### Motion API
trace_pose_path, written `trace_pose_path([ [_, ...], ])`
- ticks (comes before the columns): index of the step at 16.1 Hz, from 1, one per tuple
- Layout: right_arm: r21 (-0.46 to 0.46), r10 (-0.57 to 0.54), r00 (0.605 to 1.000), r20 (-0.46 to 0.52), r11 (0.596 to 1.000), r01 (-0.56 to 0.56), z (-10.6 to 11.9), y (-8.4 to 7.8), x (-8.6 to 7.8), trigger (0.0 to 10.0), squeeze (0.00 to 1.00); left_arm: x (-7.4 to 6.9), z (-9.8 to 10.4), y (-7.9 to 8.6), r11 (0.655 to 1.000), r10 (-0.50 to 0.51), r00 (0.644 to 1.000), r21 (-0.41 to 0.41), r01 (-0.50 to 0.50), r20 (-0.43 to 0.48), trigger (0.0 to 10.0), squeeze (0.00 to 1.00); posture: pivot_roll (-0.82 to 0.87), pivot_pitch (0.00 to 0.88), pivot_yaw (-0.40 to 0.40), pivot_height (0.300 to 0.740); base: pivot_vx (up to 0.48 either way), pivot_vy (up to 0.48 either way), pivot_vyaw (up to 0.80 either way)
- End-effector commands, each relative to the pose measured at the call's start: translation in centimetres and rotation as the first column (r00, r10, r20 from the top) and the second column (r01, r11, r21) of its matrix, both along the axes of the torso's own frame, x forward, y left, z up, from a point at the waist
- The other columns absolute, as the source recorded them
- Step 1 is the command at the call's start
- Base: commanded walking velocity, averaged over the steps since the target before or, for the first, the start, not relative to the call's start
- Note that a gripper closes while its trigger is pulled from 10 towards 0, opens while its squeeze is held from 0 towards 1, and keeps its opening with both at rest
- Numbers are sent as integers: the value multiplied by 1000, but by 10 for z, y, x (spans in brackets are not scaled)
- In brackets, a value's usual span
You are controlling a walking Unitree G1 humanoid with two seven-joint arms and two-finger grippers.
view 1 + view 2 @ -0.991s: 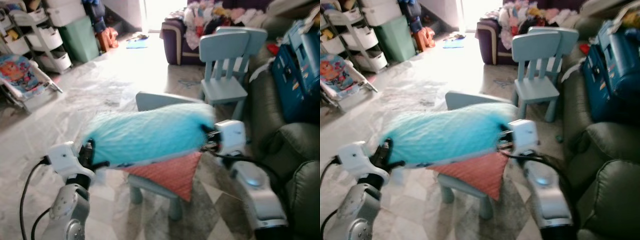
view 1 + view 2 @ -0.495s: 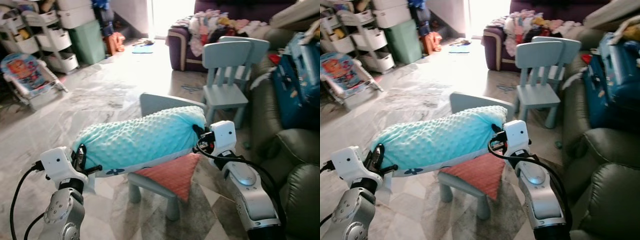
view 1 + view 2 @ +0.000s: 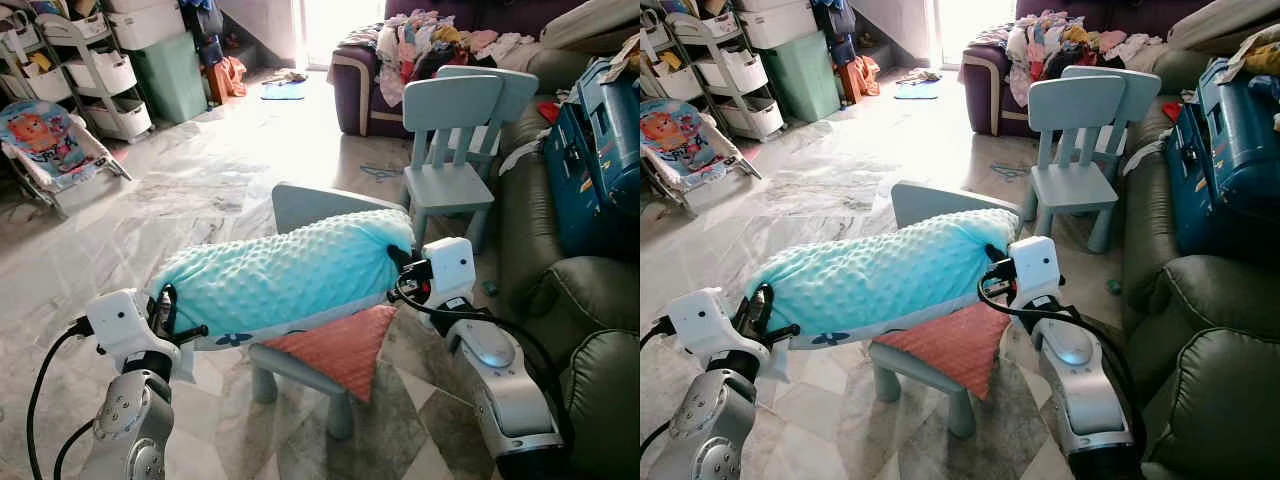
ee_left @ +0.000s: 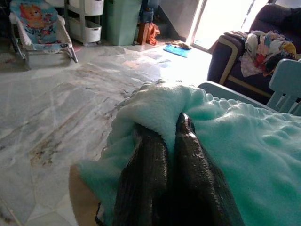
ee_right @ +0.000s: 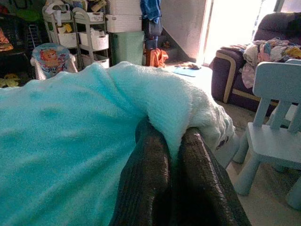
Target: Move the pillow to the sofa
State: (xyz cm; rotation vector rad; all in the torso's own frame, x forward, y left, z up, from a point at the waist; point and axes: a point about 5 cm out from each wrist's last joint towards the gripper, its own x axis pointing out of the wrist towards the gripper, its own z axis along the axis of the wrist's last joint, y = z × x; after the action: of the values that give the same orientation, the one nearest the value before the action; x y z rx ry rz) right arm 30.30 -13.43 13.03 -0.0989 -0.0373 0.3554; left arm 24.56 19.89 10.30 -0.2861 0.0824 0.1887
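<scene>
The left gripper [image 3: 168, 312], at the lower left of the left eye view, was clamped on one end of the turquoise dotted pillow [image 3: 280, 275]; in the left wrist view its black fingers [image 4: 146, 188] were pressed together with a fold of the fabric pinched between them. The right gripper [image 3: 400, 268], right of centre, was likewise clamped on the opposite end, a fold of the fabric being pinched between its fingers [image 5: 146, 188] in the right wrist view. The pillow was held lengthwise between the two grippers, across the centre of the frame, above a small pale blue chair [image 3: 300, 205] draped with a red cloth [image 3: 345, 345]. The dark green sofa [image 3: 590, 300] was seen along the right edge, well apart from the pillow. A second pale blue chair [image 3: 450, 140] stood in the upper centre-right.
</scene>
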Motion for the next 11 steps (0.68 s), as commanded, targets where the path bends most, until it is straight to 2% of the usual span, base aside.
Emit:
trace_pose_path([
  [1,7,-6,1000,21,1000,6,7,0,4,10000,0,1,0,3,1000,3,1000,19,-3,-2,10000,0,-193,0,70,740,0,0,0],
  [7,16,-3,1000,9,1000,3,5,3,5,10000,0,-2,-3,5,1000,6,1000,24,-6,-20,10000,0,-186,0,68,740,0,0,-800],
  [11,15,-5,1000,6,1000,4,4,3,5,10000,0,0,0,16,998,39,999,41,-38,-13,10000,0,-186,0,71,740,0,0,-800],
])
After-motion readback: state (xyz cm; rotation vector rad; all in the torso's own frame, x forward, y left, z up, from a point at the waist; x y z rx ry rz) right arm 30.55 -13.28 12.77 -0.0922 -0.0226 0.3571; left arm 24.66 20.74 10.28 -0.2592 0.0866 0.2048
